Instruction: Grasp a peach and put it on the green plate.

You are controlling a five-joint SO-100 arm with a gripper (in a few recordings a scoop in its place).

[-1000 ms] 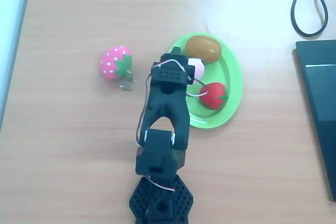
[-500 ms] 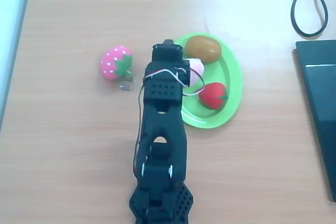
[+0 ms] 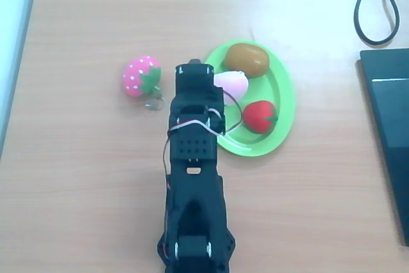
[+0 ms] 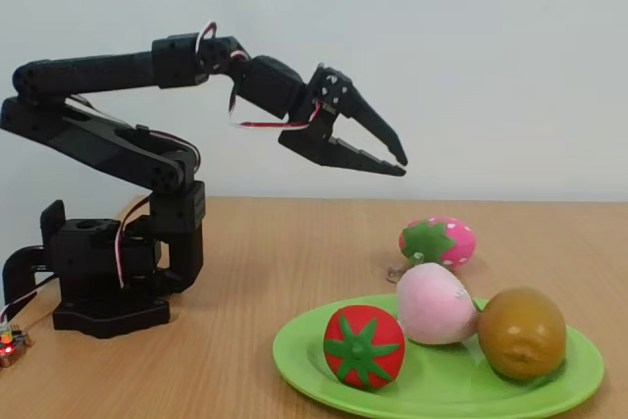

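Note:
The pale pink peach (image 3: 232,83) (image 4: 436,302) lies on the lime-green plate (image 3: 285,83) (image 4: 294,361), between a brown fruit (image 3: 248,59) (image 4: 521,333) and a red fruit with a green leaf (image 3: 260,116) (image 4: 364,344). My black gripper (image 3: 193,65) (image 4: 402,165) hangs high above the table, left of the plate in the overhead view. Its jaws taper together to the tips and hold nothing. The arm covers the plate's left rim in the overhead view.
A pink white-dotted strawberry (image 3: 142,76) (image 4: 439,240) with a small metal ring (image 3: 153,102) lies left of the plate. A black cable (image 3: 367,6) and a dark flat device (image 3: 390,126) sit at the right edge. The arm's base (image 3: 195,247) stands at the front.
The arm has drawn back and risen, its gripper shifting left off the peach. The peach stays on the plate, now uncovered.

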